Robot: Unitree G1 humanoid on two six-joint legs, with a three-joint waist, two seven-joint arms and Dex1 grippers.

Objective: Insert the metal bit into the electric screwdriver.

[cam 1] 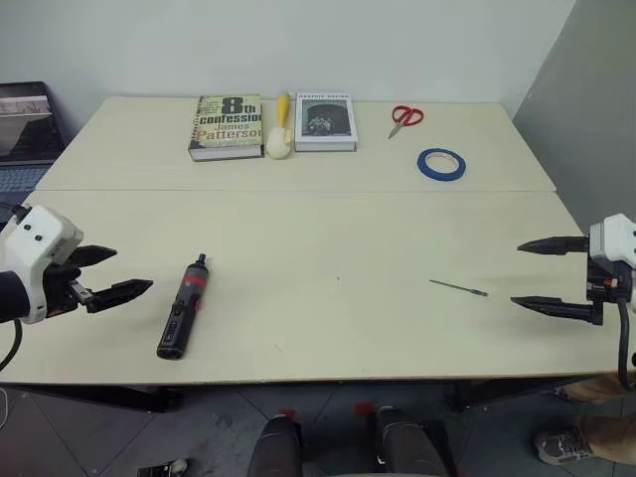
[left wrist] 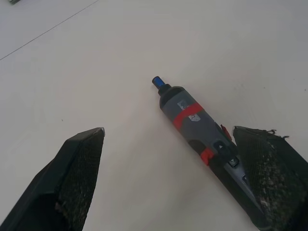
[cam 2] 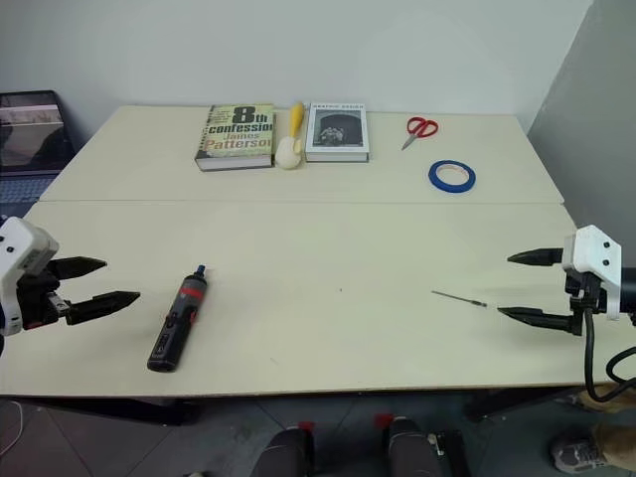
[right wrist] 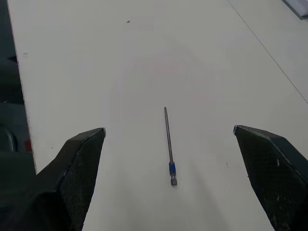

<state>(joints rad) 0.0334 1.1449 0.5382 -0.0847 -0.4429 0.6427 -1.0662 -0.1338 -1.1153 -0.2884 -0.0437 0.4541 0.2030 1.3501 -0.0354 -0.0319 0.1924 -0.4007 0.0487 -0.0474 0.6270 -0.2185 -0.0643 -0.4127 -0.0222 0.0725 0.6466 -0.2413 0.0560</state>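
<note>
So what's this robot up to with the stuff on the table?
Nothing is held yet. The left claw hangs open beside the electric screwdriver, which lies on the table. The right claw is open too, facing the thin metal bit lying apart from it. Bit and screwdriver are still separate.

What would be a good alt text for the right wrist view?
A thin metal bit lies flat on the pale table, between the two wide-open black fingers of the right hand. It is not touched.
</note>
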